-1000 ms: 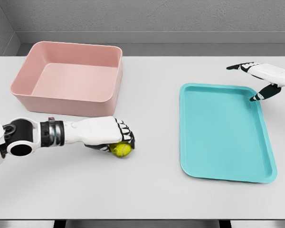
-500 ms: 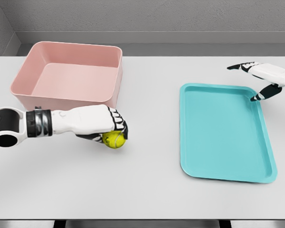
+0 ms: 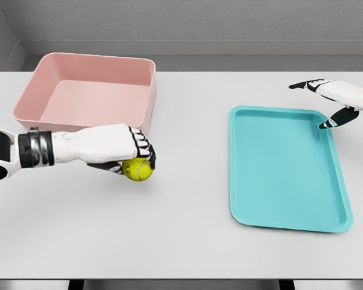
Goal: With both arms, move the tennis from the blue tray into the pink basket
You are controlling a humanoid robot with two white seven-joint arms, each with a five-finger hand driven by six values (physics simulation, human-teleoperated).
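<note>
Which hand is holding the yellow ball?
The left hand, in front of the pink basket. Its fingers curl around the tennis ball, while the right hand by the blue tray holds nothing.

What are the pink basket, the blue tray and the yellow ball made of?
The pink basket looks like matte moulded plastic: smooth walls, rounded corners, no weave. The blue tray looks like the same kind of plastic, with a slightly glossy raised rim. The tennis ball, held in the left hand, is bright yellow-green, probably felt, but its fuzz is too small to see.
</note>
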